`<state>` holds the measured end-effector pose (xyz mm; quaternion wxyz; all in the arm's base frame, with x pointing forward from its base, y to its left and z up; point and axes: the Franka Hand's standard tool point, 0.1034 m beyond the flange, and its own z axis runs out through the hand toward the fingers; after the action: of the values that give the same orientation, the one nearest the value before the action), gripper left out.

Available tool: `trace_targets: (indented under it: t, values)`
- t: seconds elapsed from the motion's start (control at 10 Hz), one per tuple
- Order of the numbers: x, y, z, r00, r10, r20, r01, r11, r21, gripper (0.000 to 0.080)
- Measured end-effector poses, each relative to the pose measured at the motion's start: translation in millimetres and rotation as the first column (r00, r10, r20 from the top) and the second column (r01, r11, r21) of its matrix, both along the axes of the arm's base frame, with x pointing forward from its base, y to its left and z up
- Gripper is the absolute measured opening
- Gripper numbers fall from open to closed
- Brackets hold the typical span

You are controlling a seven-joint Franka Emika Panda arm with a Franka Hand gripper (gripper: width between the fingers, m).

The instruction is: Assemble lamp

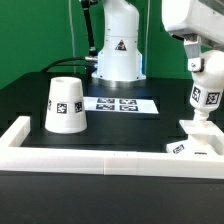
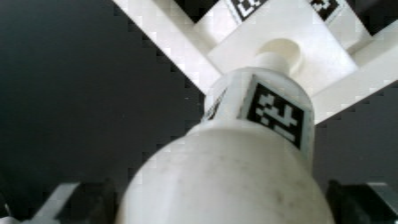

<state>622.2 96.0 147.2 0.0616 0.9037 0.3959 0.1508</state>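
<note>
Black matte table top (image 1: 30, 95) under the whole work area, backed by a green curtain-like backdrop (image 1: 40, 30) across the rear of the room. No further room detail resolvable.

White robot pedestal (image 1: 118, 50) at rear centre of the table, marked with a black warning triangle.

White raised rail (image 1: 90, 160) along the front edge of the table, turning back along the exterior view's left to form a corner.

Lamp shade (image 1: 65, 105): white, tapered, standing wide end down and narrow end up on the table at the exterior view's left, just behind the rail. Two black-and-white tags facing the camera. Well apart from the other lamp parts.

Marker board (image 1: 122, 103): flat on the table in front of the pedestal, just beside the shade on the exterior view's right.

Bulb piece (image 1: 205, 95): white, rounded, upright at the exterior view's right, tag on its side, narrow end down. Same piece filling the wrist view (image 2: 222, 170), tag (image 2: 276, 105) clearly visible.

Lamp base (image 1: 200, 142): small, flat, white, directly beneath the bulb piece and close to the front rail. Lower end of the bulb apparently touching it; seating not determinable.

Gripper (image 1: 198, 64): closed around the upper end of the bulb piece, fingers spread only by the width of that part.
</note>
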Motion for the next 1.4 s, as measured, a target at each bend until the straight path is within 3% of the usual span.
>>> trace_targets:
  t: [0.8, 1.4]
  values:
    - [-11.1, 1.7, -13.9, 1.000, 0.007, -0.008, -0.007, 1.000, 0.003, 0.0577]
    - [-16.3, 9.2, -14.9, 0.991, 0.023, 0.135, -0.030, 0.998, 0.052, 0.0577]
